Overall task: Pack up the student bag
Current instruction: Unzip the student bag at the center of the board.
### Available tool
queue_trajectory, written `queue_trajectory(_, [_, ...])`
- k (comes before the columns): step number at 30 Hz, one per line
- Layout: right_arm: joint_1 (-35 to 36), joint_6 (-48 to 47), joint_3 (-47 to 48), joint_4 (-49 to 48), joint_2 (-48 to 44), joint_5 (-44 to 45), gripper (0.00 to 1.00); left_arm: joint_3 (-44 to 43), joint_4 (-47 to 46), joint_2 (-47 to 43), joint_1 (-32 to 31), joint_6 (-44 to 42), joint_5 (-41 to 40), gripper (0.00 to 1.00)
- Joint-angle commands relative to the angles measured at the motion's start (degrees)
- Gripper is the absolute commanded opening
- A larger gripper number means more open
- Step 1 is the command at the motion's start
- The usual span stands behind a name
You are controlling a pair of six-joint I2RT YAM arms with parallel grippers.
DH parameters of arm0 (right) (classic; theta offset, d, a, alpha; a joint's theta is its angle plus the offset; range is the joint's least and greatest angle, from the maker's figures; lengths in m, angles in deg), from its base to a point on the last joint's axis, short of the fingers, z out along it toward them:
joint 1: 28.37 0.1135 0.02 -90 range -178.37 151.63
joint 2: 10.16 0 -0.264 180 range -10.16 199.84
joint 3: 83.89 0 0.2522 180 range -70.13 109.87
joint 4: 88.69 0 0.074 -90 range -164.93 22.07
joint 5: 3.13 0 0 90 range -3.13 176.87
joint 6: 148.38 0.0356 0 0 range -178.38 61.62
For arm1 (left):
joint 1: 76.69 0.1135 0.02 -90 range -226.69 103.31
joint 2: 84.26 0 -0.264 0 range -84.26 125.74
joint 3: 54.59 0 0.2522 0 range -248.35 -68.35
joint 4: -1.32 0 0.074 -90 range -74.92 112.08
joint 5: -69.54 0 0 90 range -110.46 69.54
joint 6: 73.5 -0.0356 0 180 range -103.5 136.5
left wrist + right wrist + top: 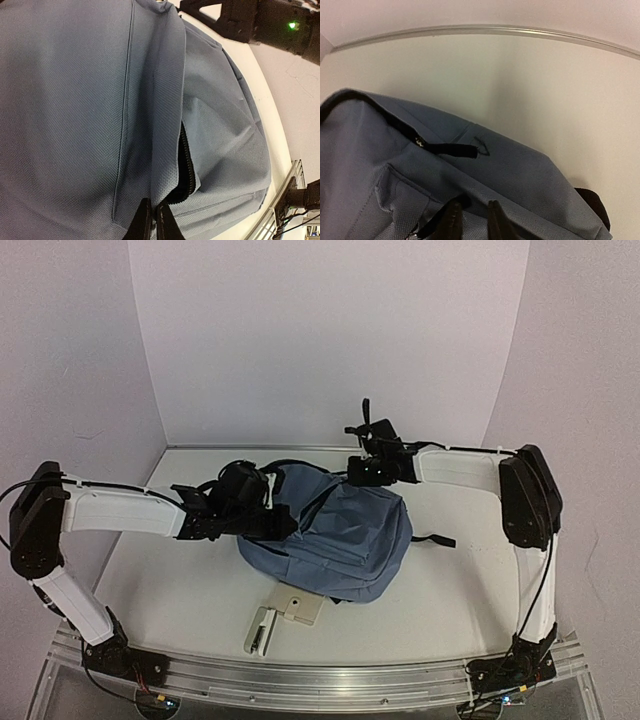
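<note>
One bag (335, 540) lies flat at mid-tabletop (450, 600), slate-blue, between the two arms. A black strap (435, 540) sticks out on its right side. At the bag's left edge is the left gripper (154, 216): jaws nearly together, tips on the fabric fold just beside the black zip (186, 165), pinching that fold as far as the left wrist view shows. At the bag's far right corner is the right gripper (472, 212): jaws narrow, blue fabric showing in the gap, tips down against the bag; cannot tell whether any fabric is actually gripped. Just ahead of the right jaws a black zip pull (451, 148) lies flat on the bag. On the tabletop at the bag's near edge sits a cream piece (290, 610), flat; touching the bag or only just beside it, cannot tell.
</note>
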Motion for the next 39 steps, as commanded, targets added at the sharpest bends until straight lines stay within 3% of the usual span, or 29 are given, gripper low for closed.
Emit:
queue_trajectory(1, [-2.5, -0.9, -1.8, -0.9, -10.7, -2.0, 0.49, -4.9, 9.4, -1.5, -0.3, 0.6, -1.9, 0.14])
queue_trajectory(5, [-2.5, 1.0, -6.7, 0.4, -18.8, -3.9, 0.65, -11.2, 13.2, -1.3, -0.2, -2.2, -2.9, 0.41])
queue_trajectory(9, [-2.5, 3.6, -13.8, 1.3, -25.9, -4.7, 0.74, -17.8, 16.7, 1.0, 0.3, -5.4, -1.5, 0.57])
queue_trajectory(12, [-2.5, 5.2, -18.4, 1.7, -30.6, -5.5, 0.75, -23.3, 21.7, 5.4, 1.2, -7.1, -0.9, 0.62])
queue_trajectory(20, [-2.5, 9.1, -28.5, 2.3, -40.3, -5.5, 0.77, -33.7, 28.8, 15.5, 2.4, -11.0, 4.6, 0.67])
queue_trajectory(30, [-2.5, 11.1, -33.9, 2.6, -43.2, -5.6, 0.78, -40.4, 32.3, 22.1, 2.4, -13.6, 4.2, 0.7])
queue_trajectory(39, [-2.5, 12.1, -36.2, 2.6, -44.3, -7.0, 0.78, -42.6, 37.1, 23.8, 3.8, -11.3, -4.8, 0.52])
